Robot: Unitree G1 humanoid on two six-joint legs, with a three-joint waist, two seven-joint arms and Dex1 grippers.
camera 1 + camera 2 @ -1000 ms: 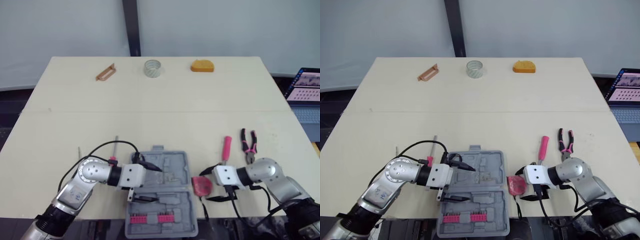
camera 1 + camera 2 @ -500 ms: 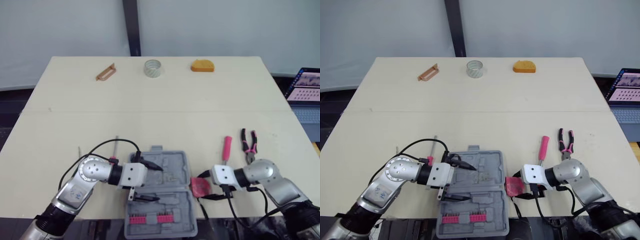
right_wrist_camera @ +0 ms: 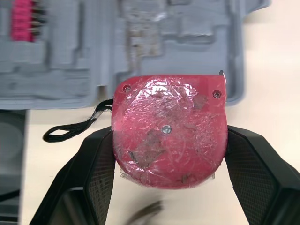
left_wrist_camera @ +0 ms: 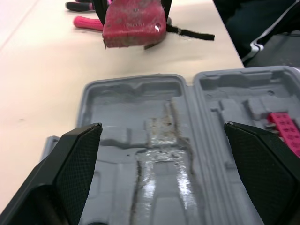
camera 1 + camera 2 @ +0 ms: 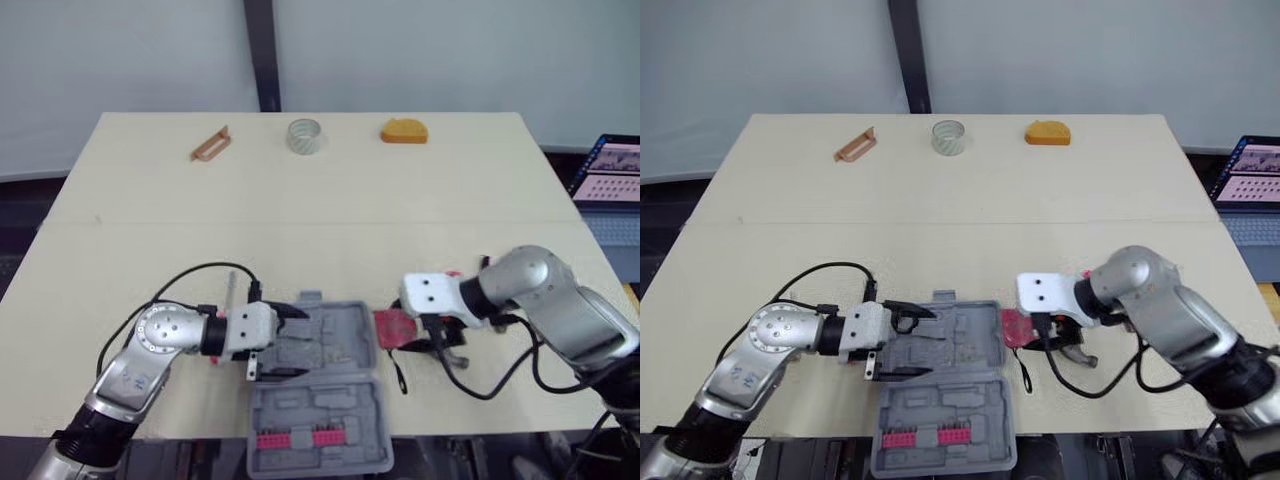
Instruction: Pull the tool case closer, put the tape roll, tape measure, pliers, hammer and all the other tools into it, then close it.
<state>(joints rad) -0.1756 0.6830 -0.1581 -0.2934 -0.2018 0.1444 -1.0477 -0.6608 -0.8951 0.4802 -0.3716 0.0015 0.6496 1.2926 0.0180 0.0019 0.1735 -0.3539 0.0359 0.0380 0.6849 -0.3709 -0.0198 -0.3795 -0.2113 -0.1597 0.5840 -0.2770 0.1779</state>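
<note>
My right gripper [image 3: 169, 154] pinches the red tape measure [image 3: 168, 117] between its fingers, just beside the right edge of the open tool case [image 5: 320, 400]. My left gripper [image 5: 285, 342] is spread wide over the far half of the case, one finger towards each side of it.

The case's moulded pockets look shallow and shaped, so if I let go off-centre the tape measure could perch on a ridge and stop the case closing. Its black strap [image 3: 70, 131] hangs loose and could trail over the rim and get trapped. My left gripper sits over the drop zone, so the two could knock together.

The pale worktop [image 5: 300, 230] carries a tape roll [image 5: 304, 135], an orange object [image 5: 404, 131] and a brown piece [image 5: 210, 144] along its far edge, well apart from the case. A plain light wall with a dark post [image 5: 258, 50] stands behind, and a laptop [image 5: 610, 170] is off to the right.
</note>
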